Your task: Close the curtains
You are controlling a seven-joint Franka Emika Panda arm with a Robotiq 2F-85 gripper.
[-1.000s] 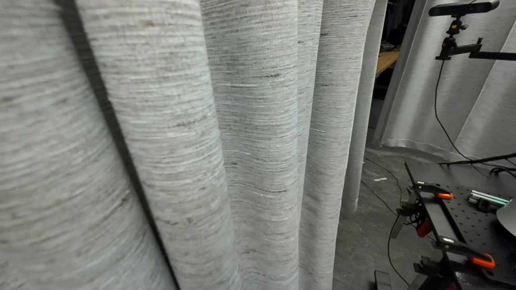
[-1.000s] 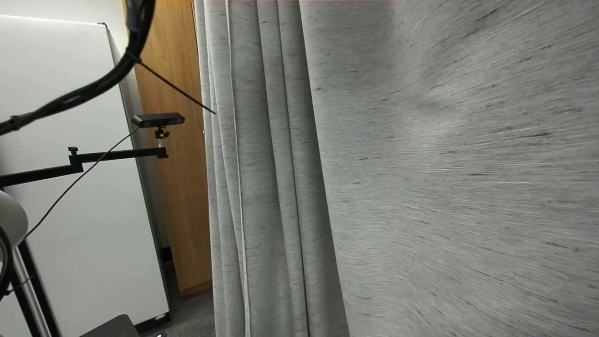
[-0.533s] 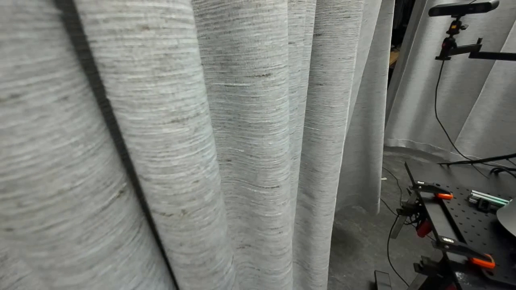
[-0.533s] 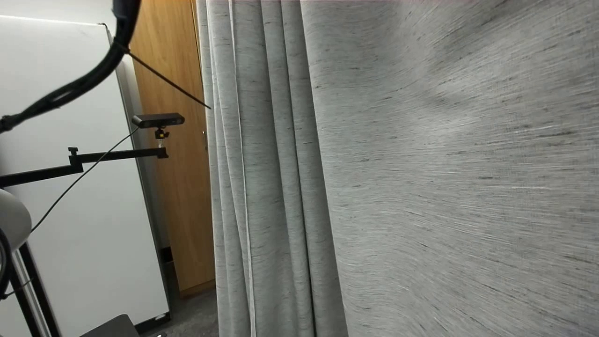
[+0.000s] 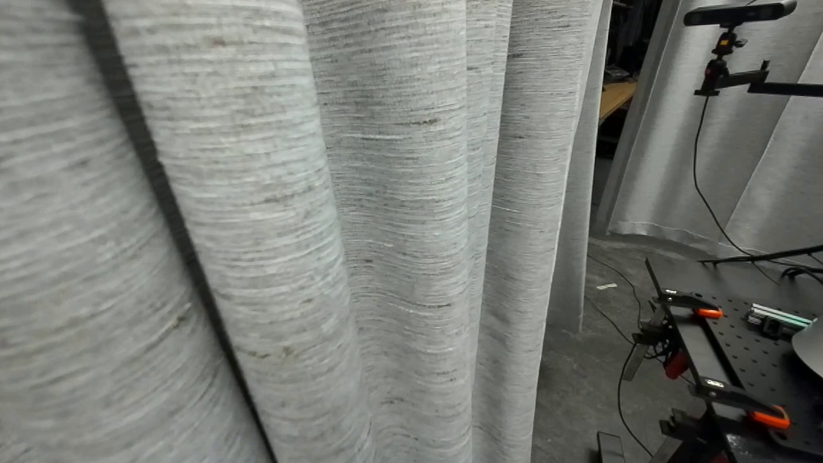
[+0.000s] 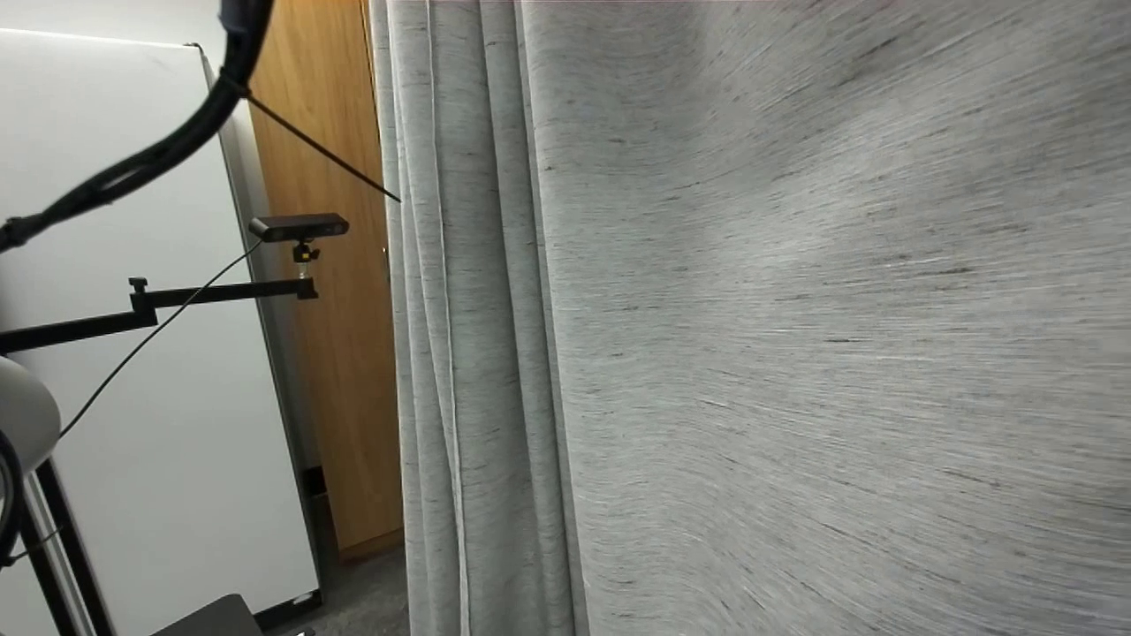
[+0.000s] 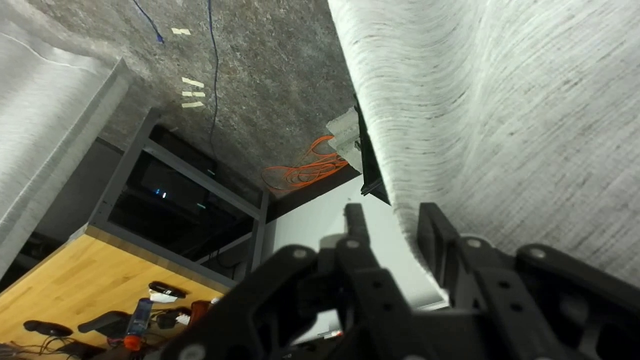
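Observation:
A grey-white curtain (image 5: 411, 193) hangs in folds across much of an exterior view, and a grey curtain also fills the right side of an exterior view (image 6: 795, 353). In the wrist view the curtain (image 7: 425, 100) hangs on the right, and its free edge runs down between the fingers. My gripper (image 7: 391, 220) is open, with the fingers apart. The edge lies close to the right finger; whether they touch I cannot tell. Another curtain panel (image 7: 40, 115) hangs at the left in the wrist view, at the right in an exterior view (image 5: 681, 167). The gripper is hidden in both exterior views.
A black perforated table (image 5: 739, 347) with orange-handled clamps stands at the right. A camera on a black arm (image 6: 300, 228) stands before a whiteboard (image 6: 159, 221) and a wooden cabinet (image 6: 327, 353). A wooden desk (image 7: 100, 270) and orange cable (image 7: 310, 172) show beyond the curtain.
In an exterior view the curtain's far free edge swings right, then back left. In an exterior view the near curtain fold has shifted left, and the arm's black cable has moved slightly left.

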